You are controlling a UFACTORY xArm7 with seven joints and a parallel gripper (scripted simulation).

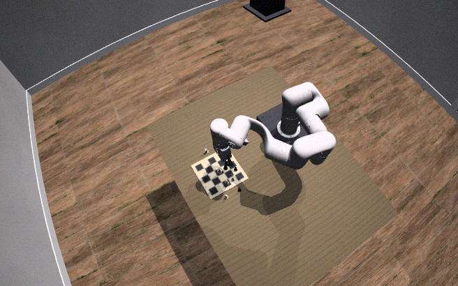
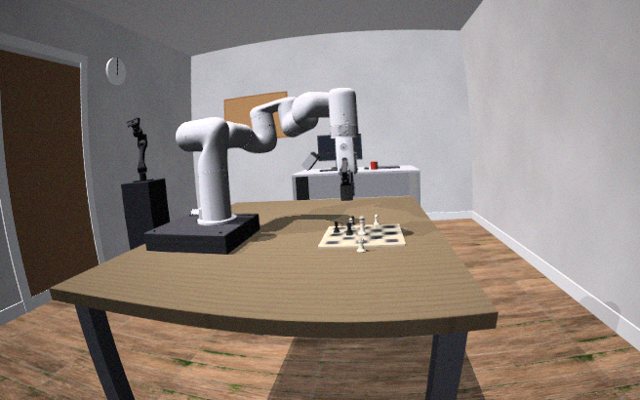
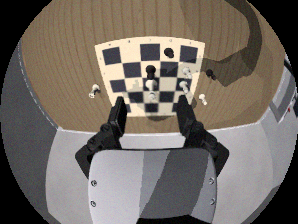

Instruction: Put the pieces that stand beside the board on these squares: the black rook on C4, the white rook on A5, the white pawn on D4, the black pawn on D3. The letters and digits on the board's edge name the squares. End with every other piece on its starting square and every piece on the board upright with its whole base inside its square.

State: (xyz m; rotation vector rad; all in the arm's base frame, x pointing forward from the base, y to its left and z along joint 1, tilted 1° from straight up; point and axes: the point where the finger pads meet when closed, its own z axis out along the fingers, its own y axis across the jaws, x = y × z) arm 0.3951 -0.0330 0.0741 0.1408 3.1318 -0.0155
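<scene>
The black rook (image 1: 225,167) (image 2: 349,228) (image 3: 150,71) stands upright on the board (image 2: 328,245) in column C, second row from the lettered top edge in the wrist view, seemingly C4. My gripper (image 1: 227,163) (image 2: 346,198) (image 3: 151,103) is open and empty, above the board. Beside the board stand one white piece (image 1: 206,151) (image 2: 361,245) (image 3: 94,91) past column A, another white piece (image 1: 226,197) (image 3: 202,99) past column E, and a black pawn (image 1: 239,190) (image 3: 210,74). I cannot tell which white piece is the rook. The row digits are unreadable.
A tall white piece (image 1: 219,170) (image 2: 362,225) (image 3: 151,85) stands right next to the black rook. A black piece (image 1: 235,169) (image 2: 336,226) (image 3: 168,52) is in column D's top row. Two pale pieces stand near column E. The robot base (image 2: 202,238) stands on the table.
</scene>
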